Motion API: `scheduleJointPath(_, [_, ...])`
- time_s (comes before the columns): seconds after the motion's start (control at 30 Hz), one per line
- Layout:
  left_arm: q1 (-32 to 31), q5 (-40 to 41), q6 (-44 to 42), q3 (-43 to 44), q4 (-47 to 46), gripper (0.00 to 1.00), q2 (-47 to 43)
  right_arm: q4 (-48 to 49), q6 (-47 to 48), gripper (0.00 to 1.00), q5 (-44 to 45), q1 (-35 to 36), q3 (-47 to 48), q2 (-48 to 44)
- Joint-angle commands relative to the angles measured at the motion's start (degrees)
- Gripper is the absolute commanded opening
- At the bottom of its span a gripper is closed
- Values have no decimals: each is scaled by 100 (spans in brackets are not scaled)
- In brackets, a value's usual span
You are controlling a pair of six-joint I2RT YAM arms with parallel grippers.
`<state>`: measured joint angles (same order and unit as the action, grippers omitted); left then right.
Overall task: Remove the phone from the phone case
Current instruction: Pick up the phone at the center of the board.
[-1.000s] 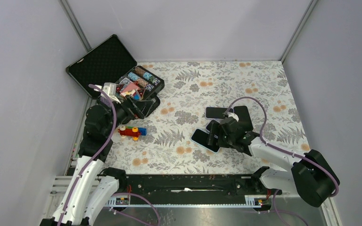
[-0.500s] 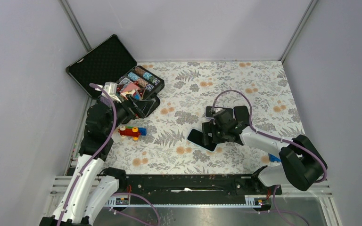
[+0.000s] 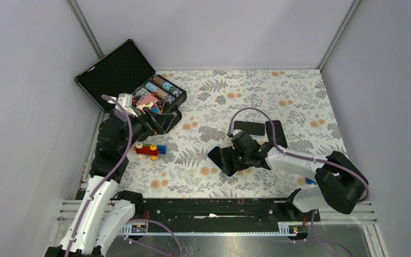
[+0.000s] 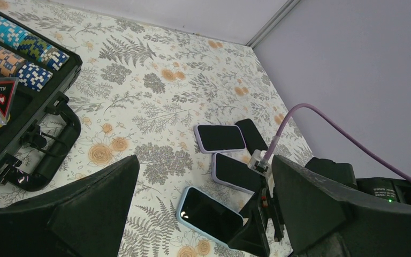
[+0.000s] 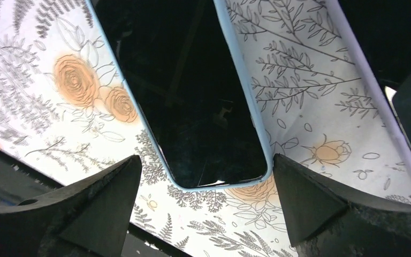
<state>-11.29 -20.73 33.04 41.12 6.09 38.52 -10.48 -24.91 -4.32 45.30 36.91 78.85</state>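
The phone (image 5: 182,91) lies screen up on the flowered table, set in a light blue phone case (image 5: 257,126). My right gripper (image 5: 207,160) hangs open just above its near end, one finger on each side, the right one touching the case. From above, the phone (image 3: 220,159) sits left of the right gripper (image 3: 230,159). My left gripper (image 3: 160,122) is open and empty, far to the left beside the chip case. In the left wrist view the left gripper (image 4: 204,160) frames the phone (image 4: 208,214) from a distance.
Two phones in lilac cases (image 4: 219,137) (image 4: 238,171) and a black one (image 4: 251,134) lie just behind the blue one. An open black case of poker chips (image 3: 128,80) stands at the back left. A small toy of coloured blocks (image 3: 150,150) lies in front of it.
My right arm has swung left over the blue-cased phone, which now sits a little further left. The left arm has not moved.
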Motion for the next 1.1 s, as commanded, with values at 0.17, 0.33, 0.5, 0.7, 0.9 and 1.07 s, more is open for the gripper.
scheduleJointPath(0.17, [30,296,-227,199,143,99,-46,-1036,331,100,1062,622,1199,847])
scheduleJointPath(0.33, [25,129,-262,220,121,99,-44,-1585,499,100,1384,940,1821,1374])
scheduleJointPath(0.5, [28,149,-284,211,166,99,-72,-1827,608,100,1738,963,1997,1588])
scheduleJointPath(0.7, [30,167,-285,221,214,99,-73,-1715,767,100,1490,990,1947,1654])
scheduleJointPath(0.9, [22,154,-231,268,316,99,43,-1670,677,100,1416,1016,1904,1825])
scheduleJointPath(1.07, [30,211,-186,300,394,99,131,-1741,619,94,1567,1029,1966,2107])
